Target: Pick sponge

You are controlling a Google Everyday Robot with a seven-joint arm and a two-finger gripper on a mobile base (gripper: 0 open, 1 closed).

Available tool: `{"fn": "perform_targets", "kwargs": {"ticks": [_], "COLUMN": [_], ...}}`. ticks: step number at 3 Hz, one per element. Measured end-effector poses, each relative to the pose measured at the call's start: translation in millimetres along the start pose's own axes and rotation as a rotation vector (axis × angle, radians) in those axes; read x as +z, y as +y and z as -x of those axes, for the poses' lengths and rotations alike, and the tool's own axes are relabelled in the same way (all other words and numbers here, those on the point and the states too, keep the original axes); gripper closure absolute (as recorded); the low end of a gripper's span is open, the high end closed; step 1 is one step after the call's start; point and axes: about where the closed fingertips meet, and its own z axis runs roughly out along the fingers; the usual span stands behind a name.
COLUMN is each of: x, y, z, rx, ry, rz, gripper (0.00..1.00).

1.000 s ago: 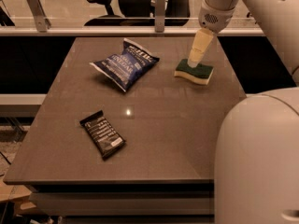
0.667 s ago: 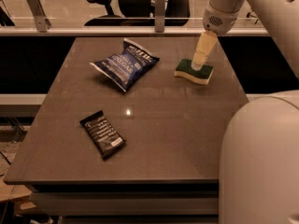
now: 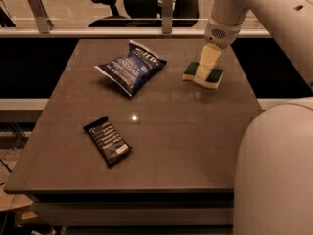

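Note:
The sponge (image 3: 215, 75), dark green on top over pale yellow foam, lies at the back right of the brown table (image 3: 176, 146). My gripper (image 3: 202, 75) hangs from the white arm (image 3: 230, 13) and is still above the table, in front of the sponge in the view, covering its centre. The green top shows on both sides of the gripper. The sponge still rests on the table.
A blue chip bag (image 3: 131, 67) lies at the back centre, left of the sponge. A black snack bar wrapper (image 3: 107, 140) lies front left. The robot's white body (image 3: 276, 170) fills the lower right. A railing and office chairs stand behind the table.
The gripper has come lower, but is not yet on the sponge. The sponge, chip bag and wrapper have not moved.

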Motion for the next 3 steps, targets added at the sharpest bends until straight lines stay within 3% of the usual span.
{"fn": "perform_targets", "kwargs": {"ticks": [3], "x": [45], "y": [17], "z": [12], "rx": [-0.019], "ry": [0.076], "rz": [-0.024], "gripper": [0.03]}}
